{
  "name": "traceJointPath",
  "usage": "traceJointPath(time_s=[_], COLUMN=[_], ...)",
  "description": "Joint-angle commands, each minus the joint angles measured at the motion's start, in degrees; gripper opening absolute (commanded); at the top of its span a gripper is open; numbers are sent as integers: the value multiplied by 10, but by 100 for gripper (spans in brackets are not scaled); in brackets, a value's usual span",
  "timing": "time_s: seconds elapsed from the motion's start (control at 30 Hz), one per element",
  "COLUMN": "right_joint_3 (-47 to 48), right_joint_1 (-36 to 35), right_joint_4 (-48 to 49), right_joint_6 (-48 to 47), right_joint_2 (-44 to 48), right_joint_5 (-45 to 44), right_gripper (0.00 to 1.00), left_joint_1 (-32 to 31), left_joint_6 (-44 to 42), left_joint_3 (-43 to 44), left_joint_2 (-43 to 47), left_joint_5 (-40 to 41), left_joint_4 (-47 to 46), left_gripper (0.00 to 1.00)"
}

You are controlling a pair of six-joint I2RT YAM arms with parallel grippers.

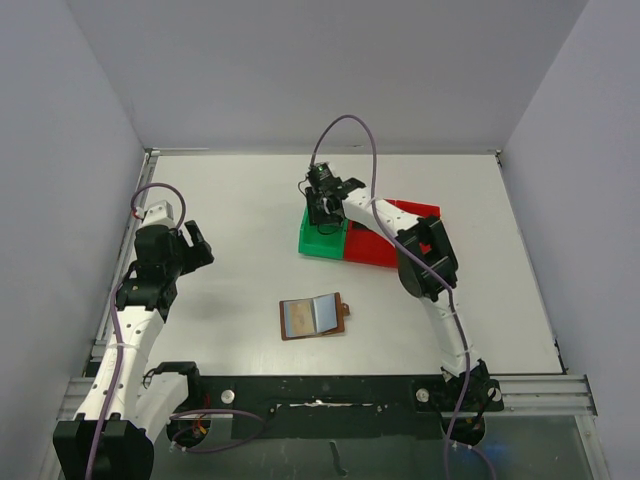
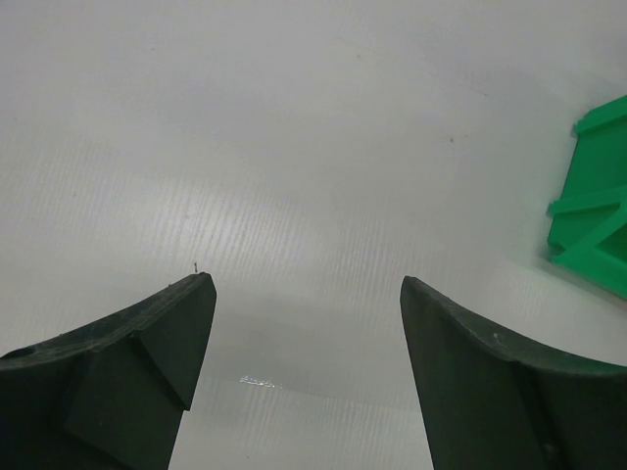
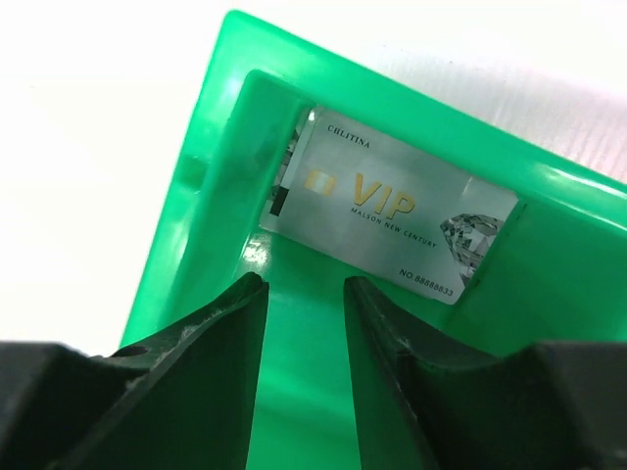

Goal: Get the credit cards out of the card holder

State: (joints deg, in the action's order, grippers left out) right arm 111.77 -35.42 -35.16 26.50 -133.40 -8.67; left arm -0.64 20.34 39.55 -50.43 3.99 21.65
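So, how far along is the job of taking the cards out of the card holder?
Done: one pale grey card lies in the green tray. In hand: nothing; the right hand is open over that tray, the left hand open above the table. Left: the card holder lies open on the table, and the top view is too small to show whether any cards are inside.

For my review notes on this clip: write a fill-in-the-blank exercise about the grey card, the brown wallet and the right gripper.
1. The pale grey rectangular VIP card lies in the ____ plastic tray.
2. The small brown leather bifold wallet lies ____, lining up, on the white table.
3. The right gripper, over that tray, holds ____.
Missing: green; open; nothing.
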Motion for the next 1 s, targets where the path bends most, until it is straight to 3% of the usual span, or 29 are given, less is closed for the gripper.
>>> traceJointPath(time_s=[0.0,0.73,0.97], right_joint_3=[-12,-141,-129], right_joint_1=[-6,-64,-67], right_joint_4=[26,32,33], right_joint_6=[-9,20,17], right_joint_2=[67,144,196], right_joint_5=[8,6,-28], right_gripper=[38,31,38], left_joint_1=[4,4,5], left_joint_6=[0,2,6], left_joint_3=[3,0,4], left_joint_2=[9,20,23], left_joint_5=[-7,-29,-57], left_joint_4=[-30,-35,-35], left_gripper=[77,77,77])
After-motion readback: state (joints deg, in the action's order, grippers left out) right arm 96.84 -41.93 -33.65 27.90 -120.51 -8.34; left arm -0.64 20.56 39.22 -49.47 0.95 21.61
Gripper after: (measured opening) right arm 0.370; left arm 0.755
